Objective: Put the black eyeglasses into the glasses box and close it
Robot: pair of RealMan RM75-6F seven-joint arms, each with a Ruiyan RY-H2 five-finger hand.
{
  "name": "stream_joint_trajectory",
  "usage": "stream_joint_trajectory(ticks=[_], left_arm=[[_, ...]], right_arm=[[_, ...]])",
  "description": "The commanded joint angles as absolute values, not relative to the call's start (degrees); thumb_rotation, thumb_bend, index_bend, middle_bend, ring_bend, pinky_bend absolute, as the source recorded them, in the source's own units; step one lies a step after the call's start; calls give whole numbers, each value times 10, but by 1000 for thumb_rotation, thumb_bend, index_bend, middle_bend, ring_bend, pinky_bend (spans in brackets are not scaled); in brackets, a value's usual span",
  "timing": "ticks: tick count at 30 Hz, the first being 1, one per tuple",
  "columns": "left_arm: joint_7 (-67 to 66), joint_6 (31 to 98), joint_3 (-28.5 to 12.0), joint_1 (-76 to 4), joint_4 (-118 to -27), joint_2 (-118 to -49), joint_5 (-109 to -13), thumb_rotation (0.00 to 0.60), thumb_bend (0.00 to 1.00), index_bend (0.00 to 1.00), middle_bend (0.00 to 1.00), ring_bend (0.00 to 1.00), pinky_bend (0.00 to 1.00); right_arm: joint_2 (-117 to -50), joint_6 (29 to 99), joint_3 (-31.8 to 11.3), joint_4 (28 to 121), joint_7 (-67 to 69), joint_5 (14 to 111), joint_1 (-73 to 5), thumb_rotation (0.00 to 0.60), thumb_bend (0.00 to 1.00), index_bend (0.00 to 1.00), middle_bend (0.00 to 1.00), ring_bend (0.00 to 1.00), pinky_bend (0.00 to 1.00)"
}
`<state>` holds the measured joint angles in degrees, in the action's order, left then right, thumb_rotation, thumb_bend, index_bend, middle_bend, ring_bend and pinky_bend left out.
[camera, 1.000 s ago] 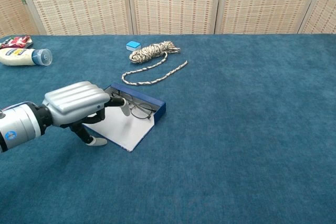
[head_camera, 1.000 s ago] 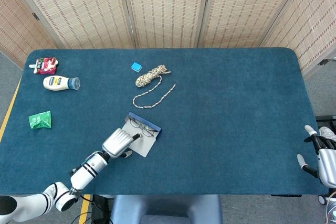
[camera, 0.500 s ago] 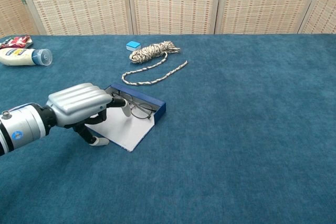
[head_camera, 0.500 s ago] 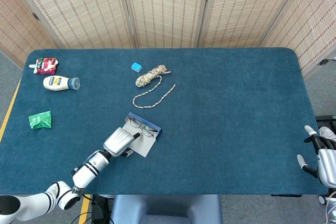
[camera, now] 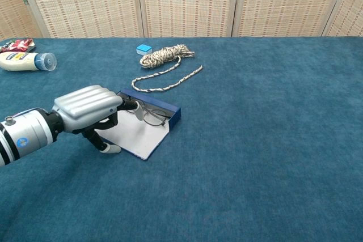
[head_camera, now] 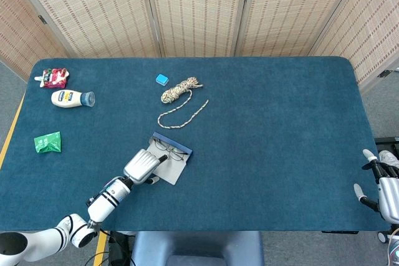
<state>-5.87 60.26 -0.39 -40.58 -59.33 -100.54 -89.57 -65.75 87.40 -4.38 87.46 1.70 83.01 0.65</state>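
Observation:
The black eyeglasses (head_camera: pixel 169 150) (camera: pixel 150 116) lie inside the open blue glasses box (head_camera: pixel 179 149) (camera: pixel 168 107), left of the table's middle. Its white lid (head_camera: pixel 172 171) (camera: pixel 139 136) is spread flat toward the front. My left hand (head_camera: pixel 142 166) (camera: pixel 87 107) arches over the lid with curled fingers. One fingertip reaches the glasses' left end, and the thumb (camera: pixel 108 148) sits at the lid's near-left edge, so the hand pushes that edge. My right hand (head_camera: pixel 380 190) hangs past the table's front right corner with its fingers apart, holding nothing.
A coiled rope (head_camera: pixel 180 90) (camera: pixel 166 55) and a small blue block (head_camera: pixel 162 79) (camera: pixel 144 49) lie behind the box. At the far left are a mayonnaise bottle (head_camera: pixel 70 98) (camera: pixel 25 60), a red packet (head_camera: pixel 55 78) (camera: pixel 17 44) and a green packet (head_camera: pixel 48 143).
My left hand has crept forward and right over the lid. The box and lid have shifted slightly right, and the lid's visible area has narrowed. The right hand is still.

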Motion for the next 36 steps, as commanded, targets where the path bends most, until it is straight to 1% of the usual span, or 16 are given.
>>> stream_joint_trajectory(ticks=[1,15,27,31,36], left_arm=[[-55,605,-8,-407,-594,-1004,-895,600,246,325,1000,1000,992],[-13,610,-38,-415,-601,-1002,-876,600,246,331,1000,1000,992],[1,593,-51,-432,-572,-1020,-864,600,246,343,1000,1000,992],[7,592,-52,-436,-557,-1030,-864,600,251,384,1000,1000,992],[22,599,-50,-437,-535,-1042,-869,600,326,479,1000,1000,992]], right_arm=[[-657,874,-44,874,17,830,7,600,331,103,367,298,235],[-658,874,-45,872,19,827,8,600,331,102,367,298,235],[-661,869,-46,865,24,825,6,600,331,103,368,298,235],[-662,867,-46,863,25,823,6,600,331,102,367,298,235],[-663,866,-46,861,26,823,5,600,331,102,367,298,235]])
